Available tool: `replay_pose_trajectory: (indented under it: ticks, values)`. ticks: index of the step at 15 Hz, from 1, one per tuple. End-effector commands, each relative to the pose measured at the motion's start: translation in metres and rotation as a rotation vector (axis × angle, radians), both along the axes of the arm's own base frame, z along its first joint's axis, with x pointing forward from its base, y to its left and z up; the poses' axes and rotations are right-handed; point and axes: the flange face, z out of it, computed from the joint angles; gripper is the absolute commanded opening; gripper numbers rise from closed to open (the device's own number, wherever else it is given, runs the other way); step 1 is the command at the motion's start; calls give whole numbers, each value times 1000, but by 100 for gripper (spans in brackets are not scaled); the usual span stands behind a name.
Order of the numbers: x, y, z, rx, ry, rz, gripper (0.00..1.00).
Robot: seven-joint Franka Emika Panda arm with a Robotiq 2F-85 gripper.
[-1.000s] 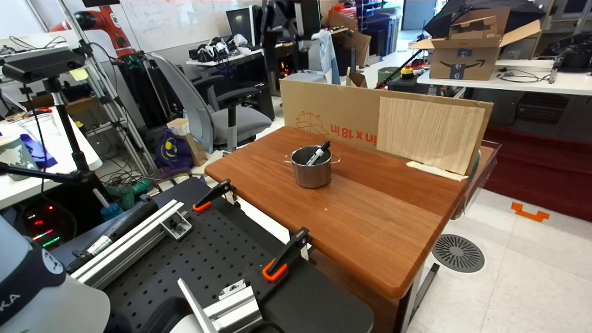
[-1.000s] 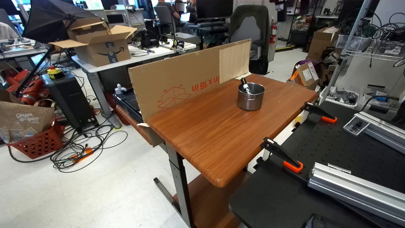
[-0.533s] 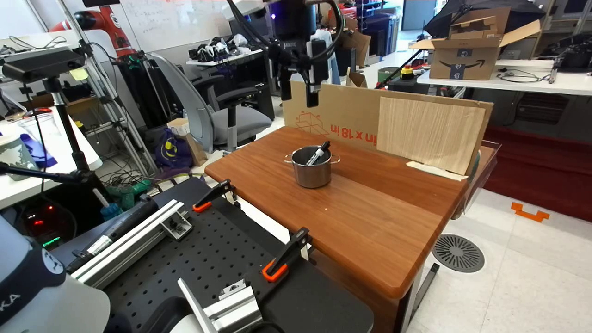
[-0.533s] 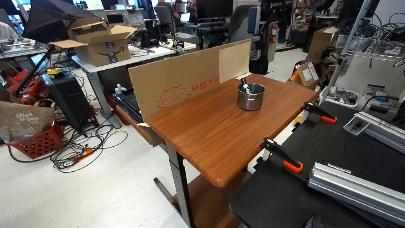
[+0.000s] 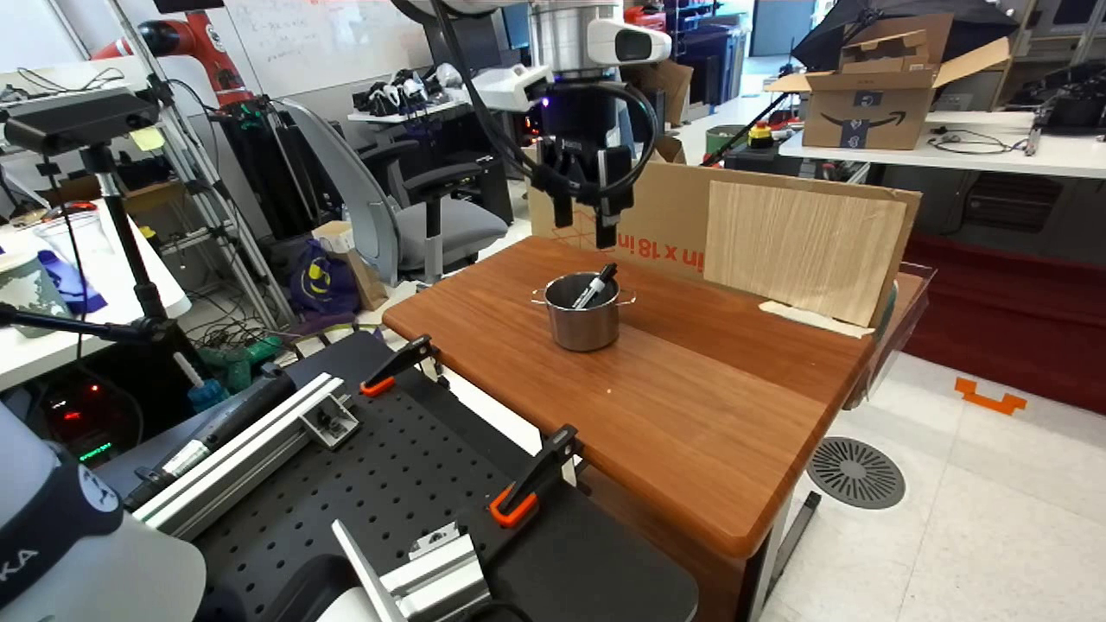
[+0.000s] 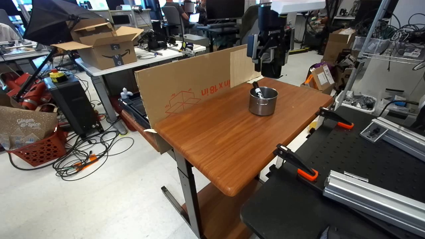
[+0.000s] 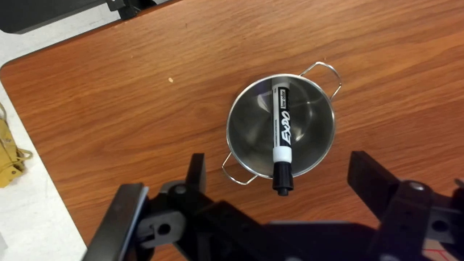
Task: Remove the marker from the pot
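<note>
So, marker (image 7: 282, 127) is leaning inside the pot (image 5: 584, 331), black cap jutting past the rim; pot wall is hiding its lower end in both exterior views. Gripper (image 5: 585, 228) is hanging above, jaws standing wide apart; fingers (image 6: 272, 70) are reading as one dark shape in an exterior view. Wrist view is cropping a yellow item (image 7: 9, 156) past the table (image 7: 108, 108); can't tell what.

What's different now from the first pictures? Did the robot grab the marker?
The gripper came down closer to the pot. It's open and hasn't grabbed anything. The marker stayed leaning in the pot, and the pot stayed in the same spot on the table.
</note>
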Motion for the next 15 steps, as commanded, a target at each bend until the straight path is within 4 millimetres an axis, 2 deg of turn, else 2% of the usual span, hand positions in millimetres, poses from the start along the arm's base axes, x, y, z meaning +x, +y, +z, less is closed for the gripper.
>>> replay_pose_trajectory:
  ticks: [1,10,11,12,15]
  values:
    - [16,0,-19,2,12,-42,100]
    - [47,11,-57,-26,46,-90,100]
    - [49,13,-60,-29,49,-92,90]
    - [51,14,-63,-34,53,-92,72]
    - [56,16,-69,-42,57,-94,49]
